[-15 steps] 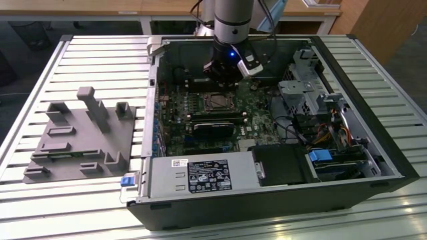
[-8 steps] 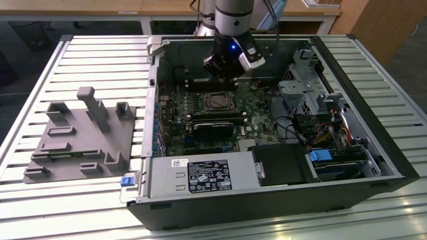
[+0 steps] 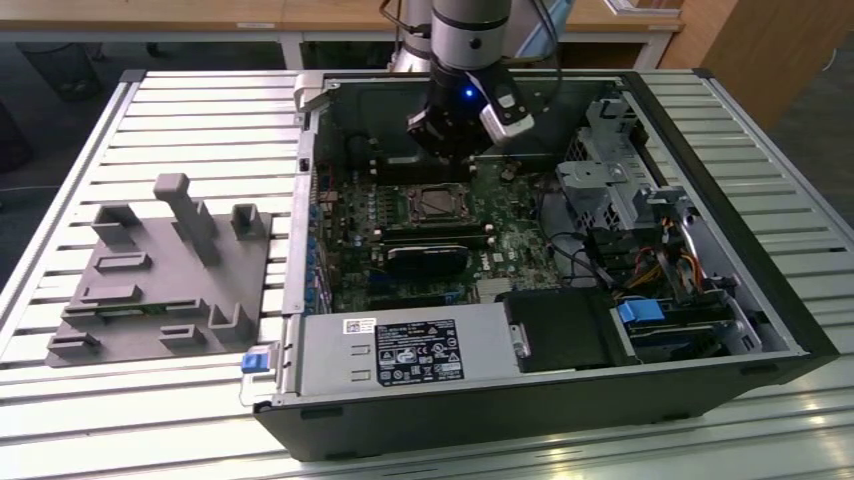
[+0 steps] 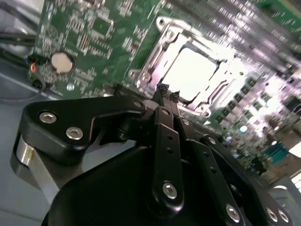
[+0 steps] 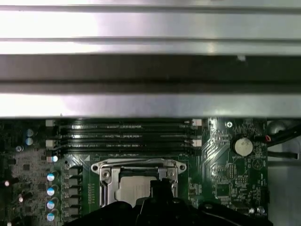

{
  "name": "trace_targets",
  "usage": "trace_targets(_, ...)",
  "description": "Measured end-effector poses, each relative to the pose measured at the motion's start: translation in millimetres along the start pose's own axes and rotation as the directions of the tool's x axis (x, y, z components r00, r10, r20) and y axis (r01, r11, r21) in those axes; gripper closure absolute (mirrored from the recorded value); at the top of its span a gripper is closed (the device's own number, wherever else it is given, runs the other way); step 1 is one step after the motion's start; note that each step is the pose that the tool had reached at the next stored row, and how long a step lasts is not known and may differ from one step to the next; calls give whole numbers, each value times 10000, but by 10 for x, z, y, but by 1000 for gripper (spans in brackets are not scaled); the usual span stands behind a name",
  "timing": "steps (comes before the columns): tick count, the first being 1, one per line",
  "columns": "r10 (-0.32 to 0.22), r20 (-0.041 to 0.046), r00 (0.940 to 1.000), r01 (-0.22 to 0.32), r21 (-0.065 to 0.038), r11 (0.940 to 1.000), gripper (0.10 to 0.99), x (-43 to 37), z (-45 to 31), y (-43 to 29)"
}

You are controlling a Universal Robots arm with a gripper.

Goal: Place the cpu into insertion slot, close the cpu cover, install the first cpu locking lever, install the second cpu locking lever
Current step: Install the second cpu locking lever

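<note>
Slatted table bears one open computer case; one gripper, fingertips together, hovers over one cpu.

In the second wrist view, the black metal gripper has its jaws drawn together to a narrow tip. Just beyond the jaws lies the dull silver cpu cover, a square frame shut around the bright silvery cpu. Around it spreads the green circuit board, with a round silver coin battery well off to one side of the jaws.
</note>
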State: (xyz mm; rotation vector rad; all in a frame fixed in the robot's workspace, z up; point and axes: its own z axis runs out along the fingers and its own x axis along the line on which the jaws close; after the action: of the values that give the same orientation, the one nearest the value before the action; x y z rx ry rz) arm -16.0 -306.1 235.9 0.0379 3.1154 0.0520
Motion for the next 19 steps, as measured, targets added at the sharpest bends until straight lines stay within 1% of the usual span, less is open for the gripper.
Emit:
trace_targets(7, 0, 0, 10000, 0, 1, 10000, 980, -6, -8, -244)
trace_targets(9, 0, 0, 10000, 0, 0, 10000, 980, -7, -9, -291)
trace_targets(15, 0, -1, 10000, 0, 0, 10000, 980, -10, -13, -401)
trace_targets(19, 1, -1, 10000, -1, -15, 10000, 980, -12, -15, -497)
